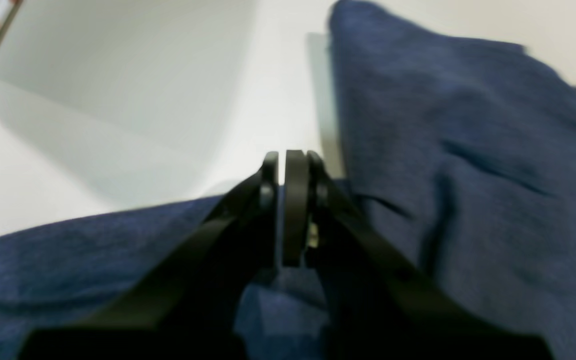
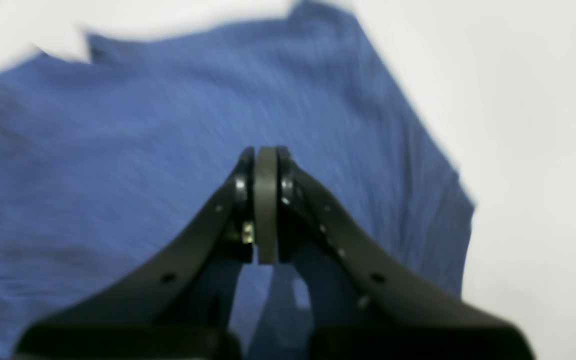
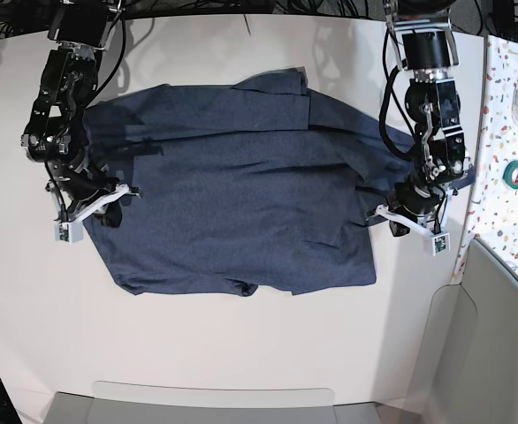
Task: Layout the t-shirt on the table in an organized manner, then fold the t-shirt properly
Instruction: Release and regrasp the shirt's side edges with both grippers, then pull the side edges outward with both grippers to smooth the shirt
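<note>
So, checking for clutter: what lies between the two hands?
In the base view only the dark navy cloth t-shirt spans from the right hand to the left hand.

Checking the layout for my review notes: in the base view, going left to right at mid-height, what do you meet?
Right gripper → t-shirt → left gripper → speckled strip with a green tape roll.

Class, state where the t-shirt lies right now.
In the base view the t-shirt lies spread across the middle of the table, between the right pincer and the left pincer.
</note>
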{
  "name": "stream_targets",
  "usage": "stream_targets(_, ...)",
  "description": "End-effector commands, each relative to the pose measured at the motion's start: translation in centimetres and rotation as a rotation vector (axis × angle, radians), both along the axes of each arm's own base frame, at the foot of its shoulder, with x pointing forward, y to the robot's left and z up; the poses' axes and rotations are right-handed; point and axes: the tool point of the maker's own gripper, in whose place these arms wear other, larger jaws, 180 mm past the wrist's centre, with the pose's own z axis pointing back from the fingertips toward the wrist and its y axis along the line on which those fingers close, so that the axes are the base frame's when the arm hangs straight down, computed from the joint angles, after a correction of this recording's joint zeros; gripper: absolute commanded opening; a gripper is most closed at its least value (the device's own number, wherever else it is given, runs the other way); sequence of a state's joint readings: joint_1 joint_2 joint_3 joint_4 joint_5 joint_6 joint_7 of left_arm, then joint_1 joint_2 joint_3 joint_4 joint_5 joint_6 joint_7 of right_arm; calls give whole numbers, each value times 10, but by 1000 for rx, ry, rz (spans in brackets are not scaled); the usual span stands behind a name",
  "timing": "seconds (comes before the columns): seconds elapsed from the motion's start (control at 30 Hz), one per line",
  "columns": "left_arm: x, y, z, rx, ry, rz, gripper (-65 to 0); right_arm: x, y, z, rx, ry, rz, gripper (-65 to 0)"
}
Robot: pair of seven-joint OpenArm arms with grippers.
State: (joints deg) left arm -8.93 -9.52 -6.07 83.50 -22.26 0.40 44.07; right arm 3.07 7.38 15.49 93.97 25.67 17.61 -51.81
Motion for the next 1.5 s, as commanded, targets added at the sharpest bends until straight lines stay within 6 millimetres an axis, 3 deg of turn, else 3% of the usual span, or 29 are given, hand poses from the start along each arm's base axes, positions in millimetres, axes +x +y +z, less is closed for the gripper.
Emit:
stream_targets(0.0,12,6,12,4,-37,8,-647,8,-1,12,10,-51,-2,-650)
stream_targets(0.2,10,5,-3,-11,5,10,-647,-1,-4,-4,16,-6,-10,-650)
stream_targets(0.5,14,1,11,-8,-34,1,-647,-4,-4,-12,21,17,-12,-650)
stream_targets(0.7,16,-12,9,-34,-33,-8,-646,-4,-4,-13,23,18,-12,-650)
stream_targets(0.83,13,-27,-7,-50,10,-34,-646,-3,-3,-13,25,16,-12,-650)
stream_targets(1.07,17,-27,-24,-70,61,-24,-646,-3,-4,-12,22,16,-13,-650)
stream_targets(1.2,9,-15,-44,-70,116,2,-647,-5,-8,-13,17,20,-22,-650)
stream_targets(1.47,18,43,-29,31,30,141,-648,-19,-57,-29,32,64,-161,-650)
